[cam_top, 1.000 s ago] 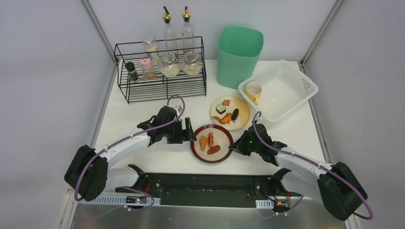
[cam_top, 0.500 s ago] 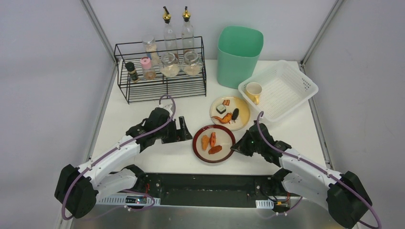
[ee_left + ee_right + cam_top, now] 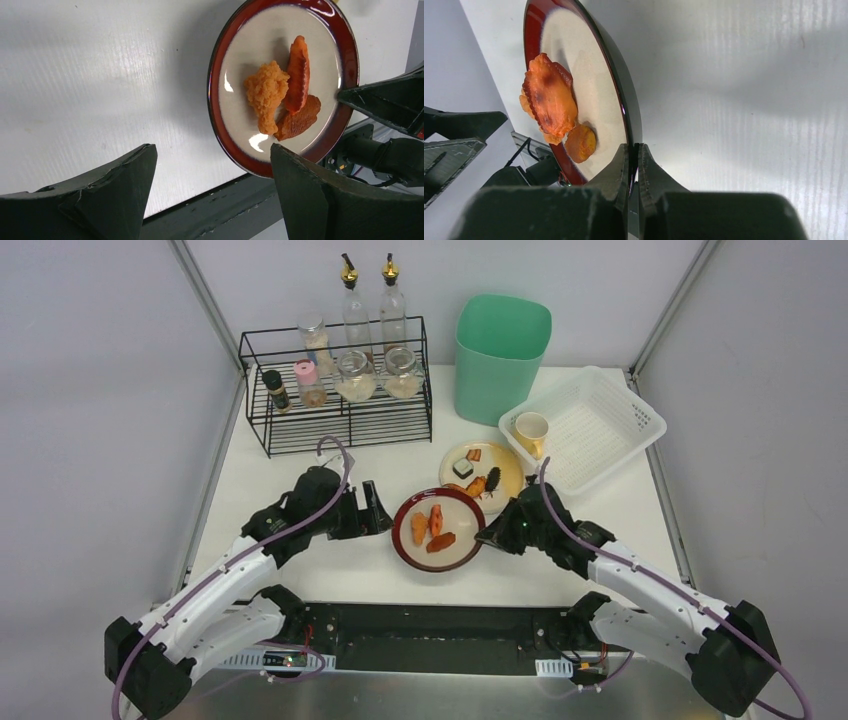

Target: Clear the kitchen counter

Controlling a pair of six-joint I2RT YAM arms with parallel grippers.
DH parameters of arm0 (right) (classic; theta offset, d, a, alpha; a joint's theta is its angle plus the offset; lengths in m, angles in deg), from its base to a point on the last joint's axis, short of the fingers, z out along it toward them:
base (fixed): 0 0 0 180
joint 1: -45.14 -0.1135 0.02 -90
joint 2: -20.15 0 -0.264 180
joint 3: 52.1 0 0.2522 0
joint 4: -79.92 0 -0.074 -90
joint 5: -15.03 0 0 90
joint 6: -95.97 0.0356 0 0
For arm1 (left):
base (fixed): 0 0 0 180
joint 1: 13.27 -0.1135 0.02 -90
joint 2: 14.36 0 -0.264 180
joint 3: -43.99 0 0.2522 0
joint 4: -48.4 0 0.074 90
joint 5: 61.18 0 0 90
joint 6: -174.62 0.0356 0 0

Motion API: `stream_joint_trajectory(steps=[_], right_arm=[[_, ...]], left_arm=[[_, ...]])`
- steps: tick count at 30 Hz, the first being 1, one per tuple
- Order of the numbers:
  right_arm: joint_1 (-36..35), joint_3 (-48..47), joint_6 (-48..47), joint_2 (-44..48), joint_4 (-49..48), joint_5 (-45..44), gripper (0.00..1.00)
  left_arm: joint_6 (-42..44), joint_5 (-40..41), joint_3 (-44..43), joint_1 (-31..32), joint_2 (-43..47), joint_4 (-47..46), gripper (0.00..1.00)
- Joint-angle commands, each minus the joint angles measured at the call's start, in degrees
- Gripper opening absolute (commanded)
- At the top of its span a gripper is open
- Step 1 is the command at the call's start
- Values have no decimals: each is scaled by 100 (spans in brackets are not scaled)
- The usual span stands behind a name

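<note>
Firmly pinched: the red-rimmed plate (image 3: 460,522)

The right gripper (image 3: 631,150) clamps its rim, hiding that edge. The left gripper (image 3: 210,150) gapes beside it above the kitchen counter (image 3: 300,480); whether the plate touches the counter is unclear.

Red-rimmed plate (image 3: 594,75) cut by top edge, rim hidden inside right pincer (image 3: 633,147), scraps (image 3: 475,482) on yellow plate (image 3: 509,472) indistinct

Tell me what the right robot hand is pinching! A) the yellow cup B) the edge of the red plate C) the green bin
B: in the right wrist view, the right gripper has its two fingers closed on the rim of the red plate.
</note>
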State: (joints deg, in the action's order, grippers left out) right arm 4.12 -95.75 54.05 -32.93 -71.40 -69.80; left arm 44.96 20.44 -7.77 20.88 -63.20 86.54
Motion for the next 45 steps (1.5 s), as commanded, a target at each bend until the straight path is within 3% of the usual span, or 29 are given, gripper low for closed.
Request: stream_joint_trajectory(steps=[1, 14, 31, 45], right_arm=[[-22, -695, 328, 142, -1013, 278, 0], [173, -2128, 192, -315, -679, 48, 0], [1970, -4694, 220, -1580, -228, 593, 0], [2819, -6871, 372, -3064, 55, 492, 0]], left_arm=[[108, 209, -229, 39, 232, 354, 86], [254, 371, -700, 39, 580, 910, 87], [565, 414, -1188, 39, 673, 1454, 86], [594, 416, -1096, 39, 525, 1447, 86]])
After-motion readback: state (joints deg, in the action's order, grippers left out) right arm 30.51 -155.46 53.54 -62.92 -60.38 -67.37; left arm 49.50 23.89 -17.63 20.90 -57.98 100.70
